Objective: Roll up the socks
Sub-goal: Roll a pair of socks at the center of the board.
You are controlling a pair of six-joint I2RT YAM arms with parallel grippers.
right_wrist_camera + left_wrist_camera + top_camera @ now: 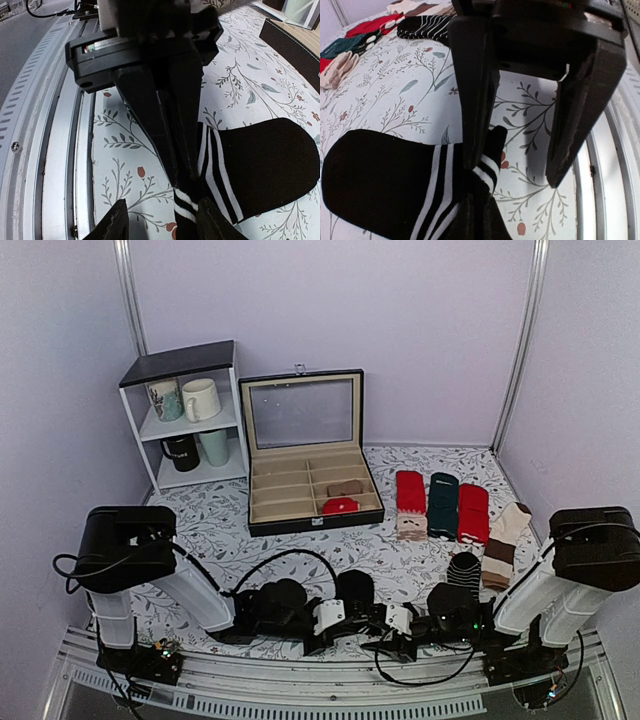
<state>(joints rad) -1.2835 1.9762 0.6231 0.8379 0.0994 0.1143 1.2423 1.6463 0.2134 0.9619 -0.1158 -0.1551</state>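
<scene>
Rolling has barely begun, by my judgement: the socks (260, 165) lie flat and unrolled on the table (125, 145), close to its near edge, midway between the two arms. The left gripper has its fingers pinched together on the banded cuff, bunching it. The right gripper stands wide, straddling that cuff, with one finger touching it. The whole roll is left to do.
</scene>
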